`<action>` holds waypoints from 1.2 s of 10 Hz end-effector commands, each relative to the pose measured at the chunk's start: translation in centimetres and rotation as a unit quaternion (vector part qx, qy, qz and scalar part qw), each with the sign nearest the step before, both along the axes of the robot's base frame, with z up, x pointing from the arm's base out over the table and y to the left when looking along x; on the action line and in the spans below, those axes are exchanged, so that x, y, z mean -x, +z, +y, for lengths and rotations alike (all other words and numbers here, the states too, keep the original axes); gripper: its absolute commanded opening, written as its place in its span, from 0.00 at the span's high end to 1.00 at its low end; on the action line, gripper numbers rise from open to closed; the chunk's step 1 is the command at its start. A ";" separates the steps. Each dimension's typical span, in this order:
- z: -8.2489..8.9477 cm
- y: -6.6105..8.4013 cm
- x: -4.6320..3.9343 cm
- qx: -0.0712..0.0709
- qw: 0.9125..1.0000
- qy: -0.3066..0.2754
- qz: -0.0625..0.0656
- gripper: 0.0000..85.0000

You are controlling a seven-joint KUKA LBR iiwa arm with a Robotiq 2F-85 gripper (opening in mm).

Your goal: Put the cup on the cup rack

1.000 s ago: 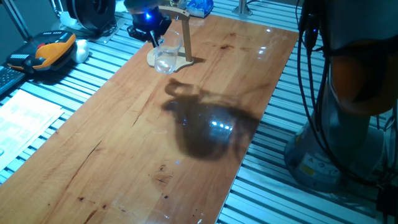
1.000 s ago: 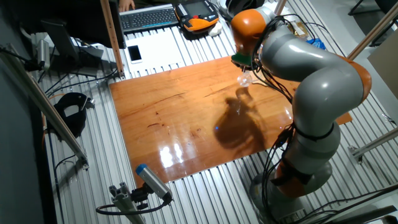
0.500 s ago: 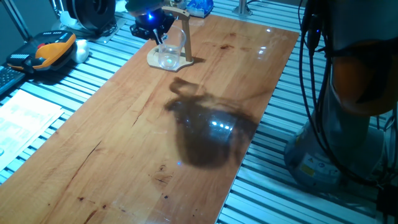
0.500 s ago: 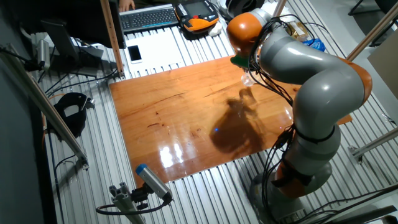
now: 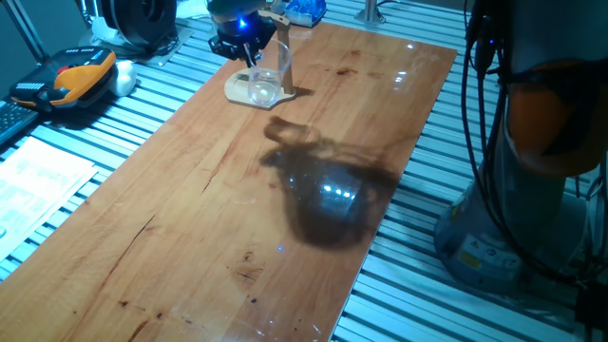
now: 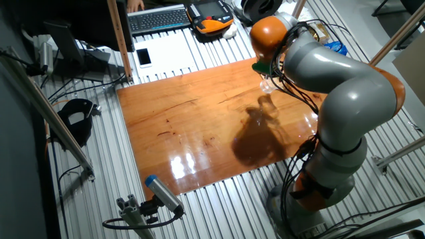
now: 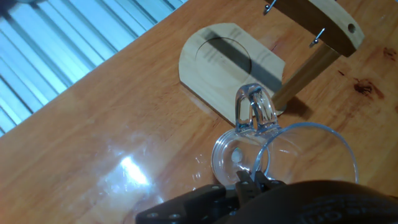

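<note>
The cup (image 7: pixel 292 155) is a clear glass mug, tilted with its handle (image 7: pixel 252 112) pointing toward the rack. My gripper (image 7: pixel 252 182) is shut on its rim. The cup rack (image 7: pixel 217 59) is light wood, with a flat base plate, a thin post (image 7: pixel 305 74) and a top bar with small hooks (image 7: pixel 317 22). The cup hangs just in front of the post, over the edge of the base plate. In one fixed view my gripper (image 5: pixel 249 55) holds the cup (image 5: pixel 264 85) beside the rack's post (image 5: pixel 284 62). In the other fixed view the cup (image 6: pixel 265 84) shows only as a glint under my arm.
The wooden table (image 5: pixel 237 209) lies on a slatted metal frame. An orange-black handset (image 5: pixel 76 76) and papers (image 5: pixel 38 176) lie to the left. A keyboard (image 6: pixel 159 18) and a phone (image 6: pixel 143 57) lie beyond the table. My arm's base (image 5: pixel 513 209) stands at the right.
My gripper has carried the cup a little to the right, closer to the rack's post. The cup stays in my grip.
</note>
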State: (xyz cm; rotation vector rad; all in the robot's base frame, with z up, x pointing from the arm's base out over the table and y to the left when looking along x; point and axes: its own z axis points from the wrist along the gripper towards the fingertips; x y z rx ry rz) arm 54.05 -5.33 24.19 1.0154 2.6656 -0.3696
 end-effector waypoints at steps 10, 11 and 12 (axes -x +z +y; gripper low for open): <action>0.1 0.1 -0.58 -0.005 0.999 -0.044 0.020 1.00; 0.1 0.1 -0.58 -0.017 0.999 -0.041 0.023 1.00; 0.1 0.1 -0.58 -0.037 0.998 -0.046 0.020 1.00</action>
